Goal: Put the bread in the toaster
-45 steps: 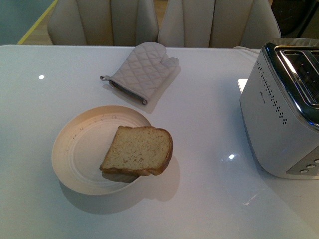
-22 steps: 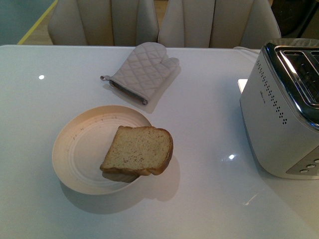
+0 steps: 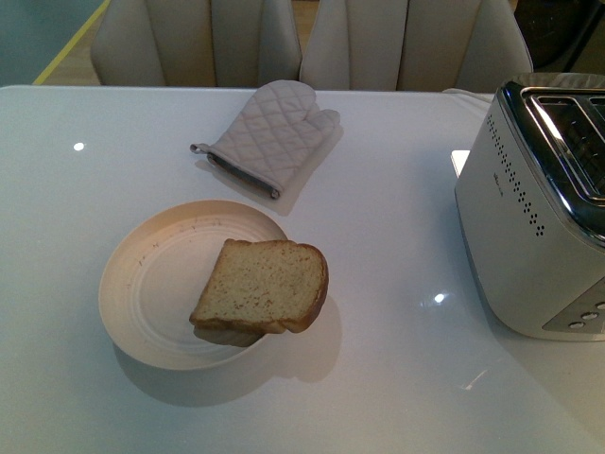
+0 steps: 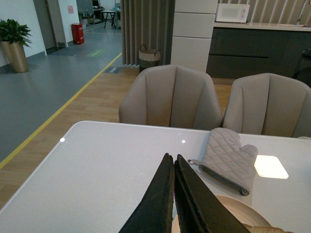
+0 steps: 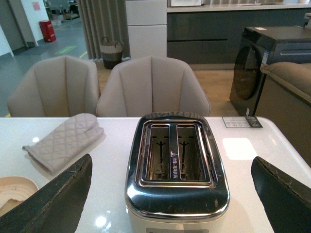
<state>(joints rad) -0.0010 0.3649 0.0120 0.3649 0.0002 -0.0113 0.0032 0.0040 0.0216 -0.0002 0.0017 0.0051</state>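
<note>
Front view: the bread (image 3: 263, 286) lies flat on the plate (image 3: 151, 284), overhanging the rim on the side facing the toaster (image 3: 520, 236) and well apart from it on the table (image 3: 397, 378); the small marking on the toaster's perforated side is too small to read, and nothing has moved since the earlier frames. Left wrist view: the left fingers (image 4: 165, 194) are pressed together with nothing between them. Right wrist view: the right fingers (image 5: 63, 199) are spread wide on either side of the toaster, and the printed card (image 5: 241, 122) behind the toaster is illegible.
</note>
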